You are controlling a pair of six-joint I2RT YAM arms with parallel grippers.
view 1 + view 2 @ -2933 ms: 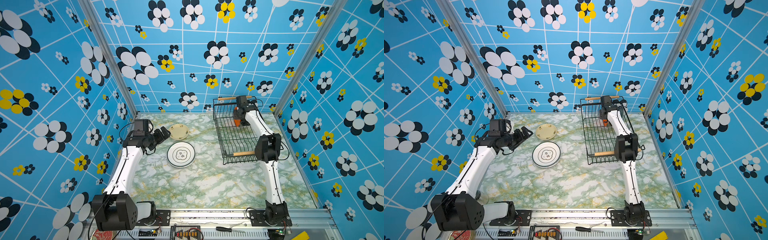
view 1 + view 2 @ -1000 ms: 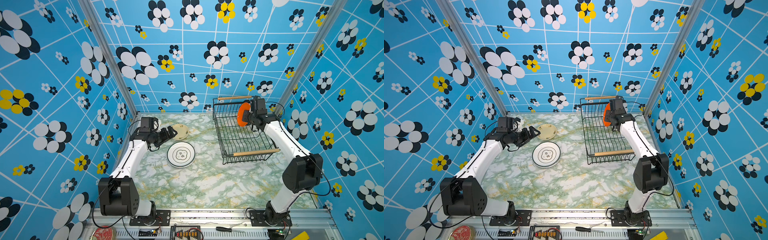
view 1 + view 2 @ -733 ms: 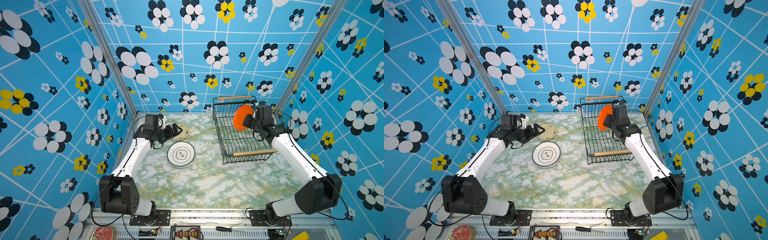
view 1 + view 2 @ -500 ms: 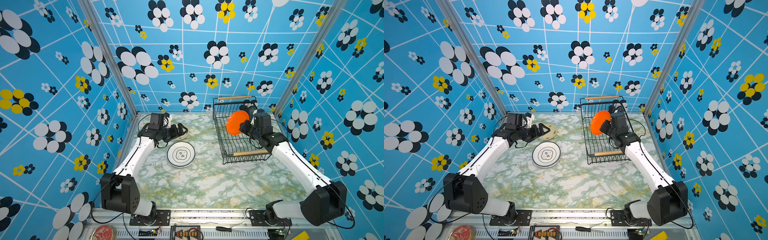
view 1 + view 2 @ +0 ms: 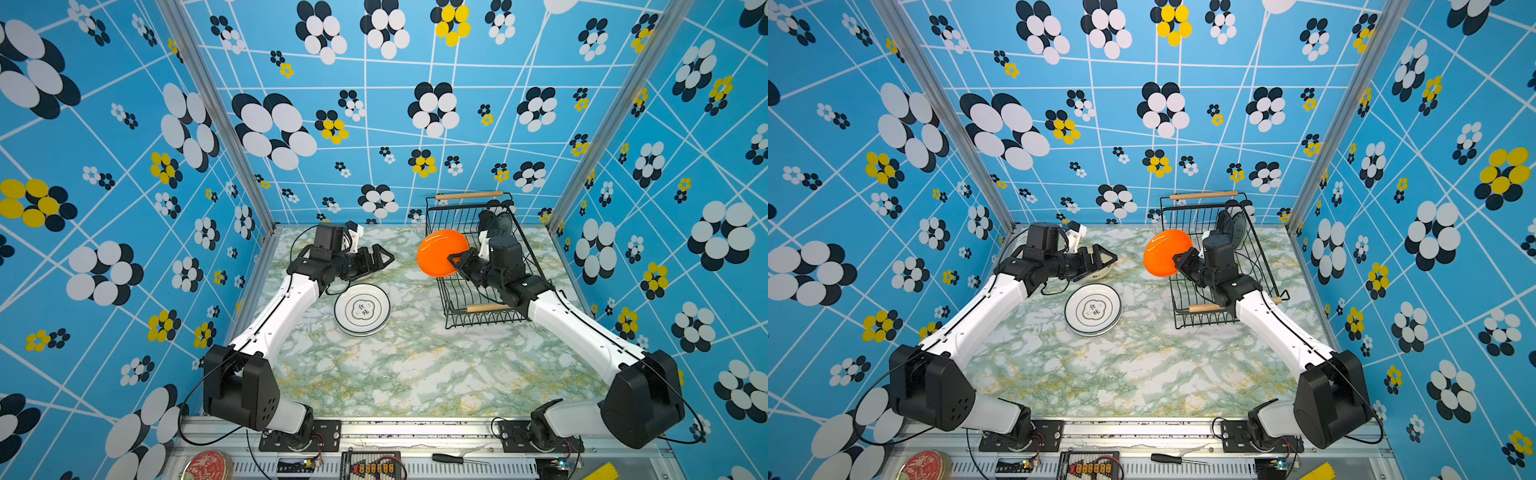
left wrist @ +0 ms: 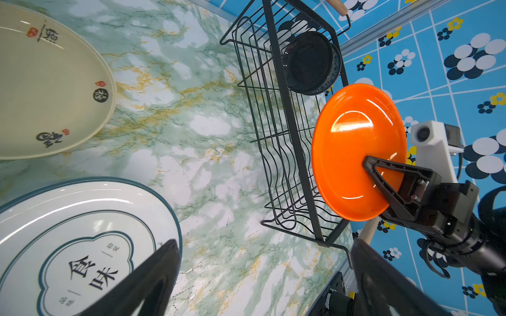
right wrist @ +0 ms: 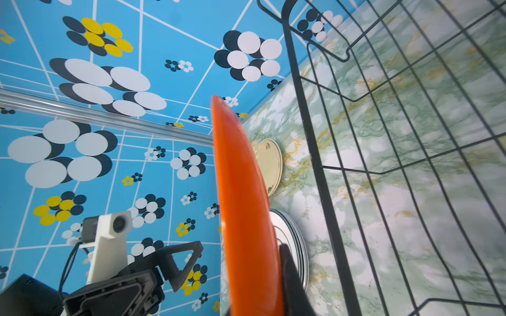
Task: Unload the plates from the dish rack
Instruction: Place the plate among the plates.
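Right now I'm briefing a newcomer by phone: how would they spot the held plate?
Find the wire dish rack at the table's right. By its left side the right arm's fingers hold a plate in the air. It alone is bright orange, unlike the white plate, cream plate and dark plate.

Dish rack [image 5: 1202, 308]: black wire, far right corner of the worktop [image 5: 1142, 365]; dark plates [image 5: 1230, 223] upright at its far end.
Orange plate [image 5: 1165, 252]: on edge, clamped by the right gripper [image 5: 1177, 257].
White plate [image 5: 1093, 309]: flat, mid-worktop.
Left gripper [image 5: 1106, 257]: jaws spread.
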